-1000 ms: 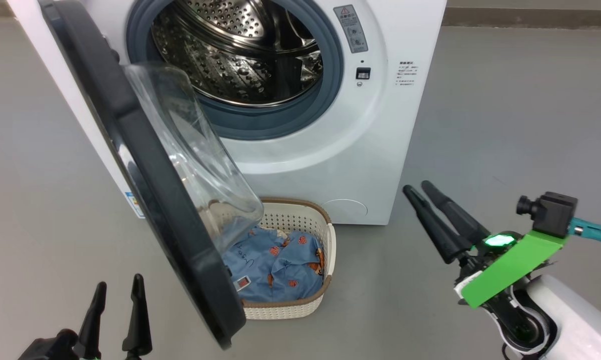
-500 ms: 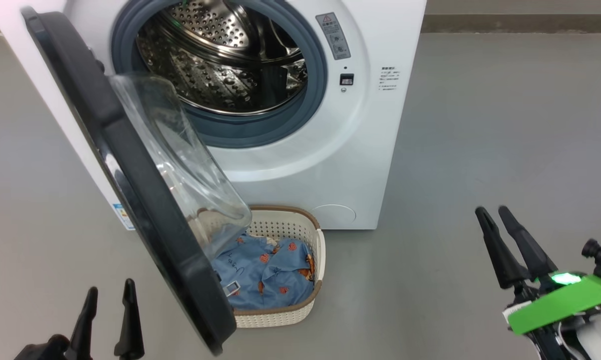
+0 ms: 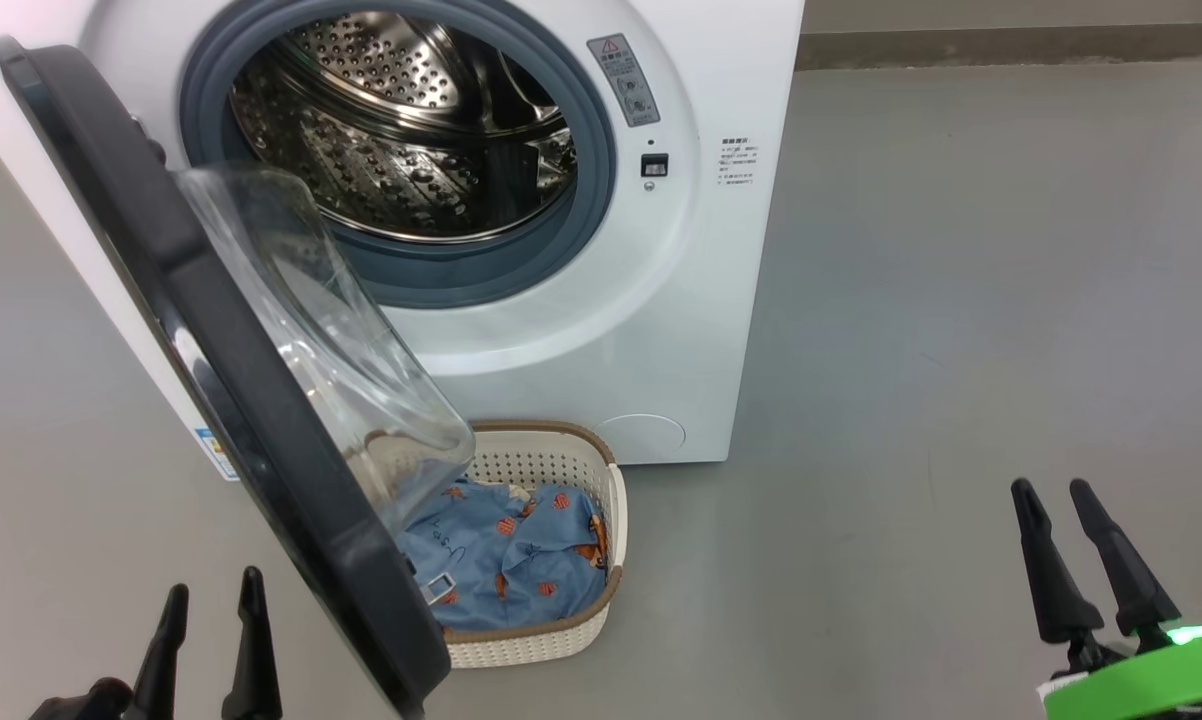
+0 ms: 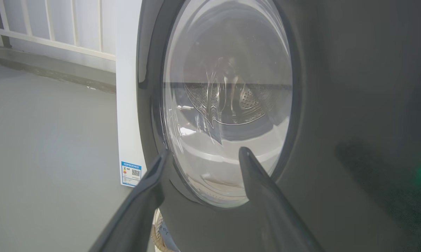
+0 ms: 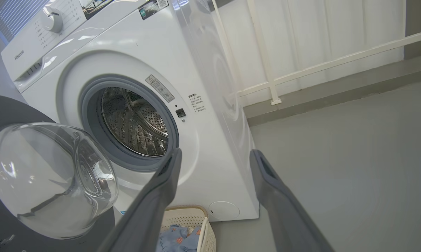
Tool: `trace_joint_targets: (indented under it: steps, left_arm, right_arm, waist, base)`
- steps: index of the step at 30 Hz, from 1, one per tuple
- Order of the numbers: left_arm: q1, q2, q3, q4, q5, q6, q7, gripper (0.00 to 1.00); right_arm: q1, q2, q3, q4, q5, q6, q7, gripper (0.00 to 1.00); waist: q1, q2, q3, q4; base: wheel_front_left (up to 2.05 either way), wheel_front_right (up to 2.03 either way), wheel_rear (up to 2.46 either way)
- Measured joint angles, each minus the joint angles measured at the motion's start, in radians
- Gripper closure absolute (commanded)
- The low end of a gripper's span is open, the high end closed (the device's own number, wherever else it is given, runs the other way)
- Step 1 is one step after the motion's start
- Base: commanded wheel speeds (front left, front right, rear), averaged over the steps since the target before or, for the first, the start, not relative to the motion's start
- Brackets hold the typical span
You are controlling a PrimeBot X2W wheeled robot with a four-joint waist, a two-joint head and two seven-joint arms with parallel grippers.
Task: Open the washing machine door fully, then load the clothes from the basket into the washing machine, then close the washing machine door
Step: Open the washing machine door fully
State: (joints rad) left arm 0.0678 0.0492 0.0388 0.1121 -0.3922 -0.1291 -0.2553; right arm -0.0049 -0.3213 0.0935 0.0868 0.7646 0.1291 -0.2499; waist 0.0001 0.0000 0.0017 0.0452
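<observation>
A grey floor carries the white washing machine, its door swung out over the basket, which sits just before the machine and holds the blue printed clothes. The left gripper and right gripper hover with fingers spread, empty.

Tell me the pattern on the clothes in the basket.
The clothes are light blue with small orange-red figures, clearest in the head view.

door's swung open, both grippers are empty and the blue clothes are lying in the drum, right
No: the head view shows the clothes in the basket, not the drum. The door is open, and the left gripper and right gripper are empty.
</observation>
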Motion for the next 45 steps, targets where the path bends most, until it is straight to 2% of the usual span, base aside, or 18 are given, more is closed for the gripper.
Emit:
trace_joint_targets:
  steps: [4,10,22,32,45]
  left_arm:
    - [0.0,0.0,0.001,0.0,0.0,0.0,0.0,0.0]
    - [0.015,0.0,0.004,0.0,0.0,0.0,0.0,0.0]
    - [0.017,0.002,0.004,0.0,0.0,0.0,0.0,0.0]
    - [0.017,0.002,0.006,0.0,0.0,0.0,0.0,0.0]
    - [0.017,0.002,0.005,0.0,0.0,0.0,0.0,0.0]
  right_arm:
    - [0.037,0.039,-0.049,0.005,-0.117,0.0,0.0,0.0]
    - [0.073,0.107,-0.098,0.007,-0.193,0.0,0.0,0.0]
    - [0.093,0.142,-0.177,0.027,-0.404,0.0,0.0,0.0]
    - [0.114,0.18,-0.209,0.017,-0.473,0.0,0.0,0.0]
    - [0.129,0.195,-0.222,0.044,-0.482,0.0,0.0,0.0]
  waist:
    - [0.0,0.0,-0.001,-0.002]
    - [0.0,0.0,-0.001,-0.007]
    - [0.0,0.0,0.006,-0.014]
    - [0.0,0.0,0.003,-0.008]
    - [0.0,0.0,0.006,0.007]
  base:
    - [0.0,0.0,0.0]
    - [0.0,0.0,0.0]
    - [0.0,0.0,0.0]
    - [0.0,0.0,0.0]
    - [0.0,0.0,0.0]
